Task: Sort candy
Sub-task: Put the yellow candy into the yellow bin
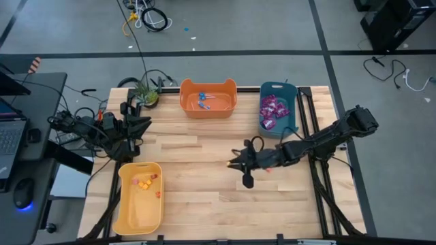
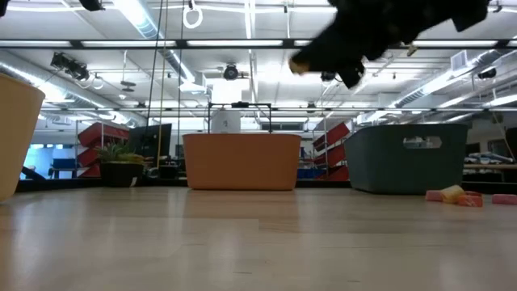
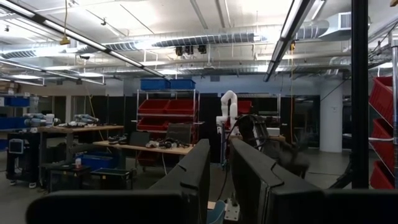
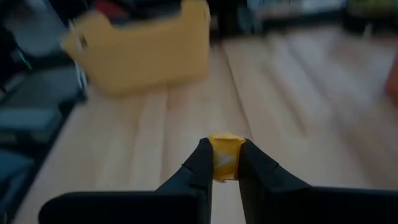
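Only unlabelled yellow candy between right jaws.

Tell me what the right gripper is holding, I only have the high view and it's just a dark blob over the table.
Observer: The right gripper is shut on a small yellow wrapped candy, seen in its wrist view.
Operator: Which way is it facing?
Observer: Toward the yellow bin, which sits ahead of the fingers.
Operator: Is it down on the table?
Observer: No, the low view shows it raised well above the wood.
Operator: Any loose candy left?
Observer: A few small pieces lie on the table near the teal bin.
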